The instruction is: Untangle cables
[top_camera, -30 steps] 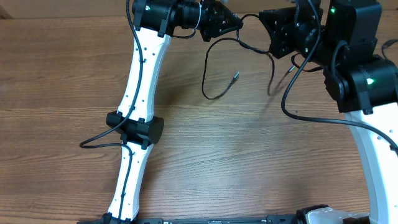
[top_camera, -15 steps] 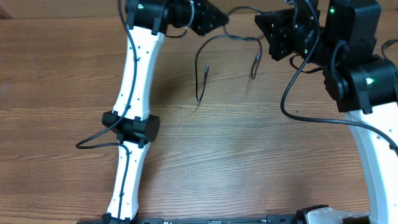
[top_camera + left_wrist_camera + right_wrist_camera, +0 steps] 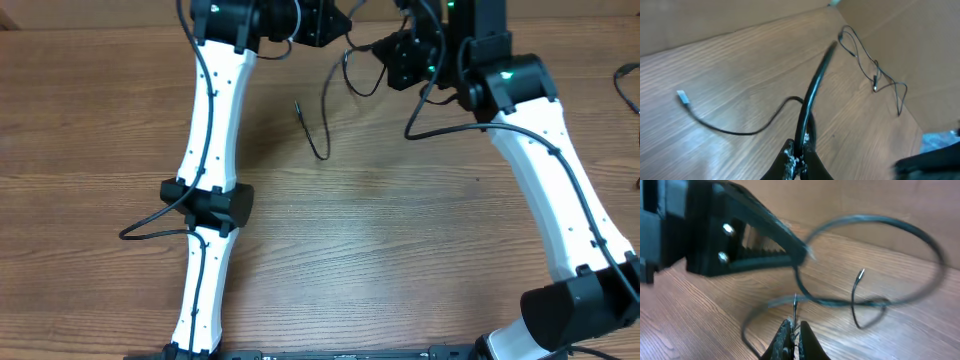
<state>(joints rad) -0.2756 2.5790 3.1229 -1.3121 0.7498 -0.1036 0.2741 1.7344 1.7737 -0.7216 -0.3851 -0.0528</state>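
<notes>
Swinging in from the right edge, the right arm (image 3: pixel 545 160) has crossed the top of the bench (image 3: pixel 400 230). Its jaws now sit just beside the left jaws, as they did a second ago. The black cord (image 3: pixel 323 125) between them still hangs in a loop. Its free tail has drifted left, and the silver plug tip (image 3: pixel 297 103) now lies out in front of the left arm (image 3: pixel 215 110).

Both sets of jaws are pressed together. The left wrist view shows the left jaws clamped on the cord, which rises away from them as a blur. The right wrist view shows the right jaws pinched on a thin strand, with the loop (image 3: pixel 875 222) and a bare plug end (image 3: pixel 860 272) hanging just ahead. A second cord (image 3: pixel 875 75) lies well apart at the far side of the bench, untouched.

The main risk, as I judge it, is the loop. If the arms pull apart without first passing the tail through, the slack could cinch into a tighter knot. The grip points are close together, so the two heads could knock each other on any small sideways move. The cord is thin and slick-looking, so it may slide out of one pinch under tension and whip the plug across the bench. A hard tug could also kink the strand where it is clamped.
</notes>
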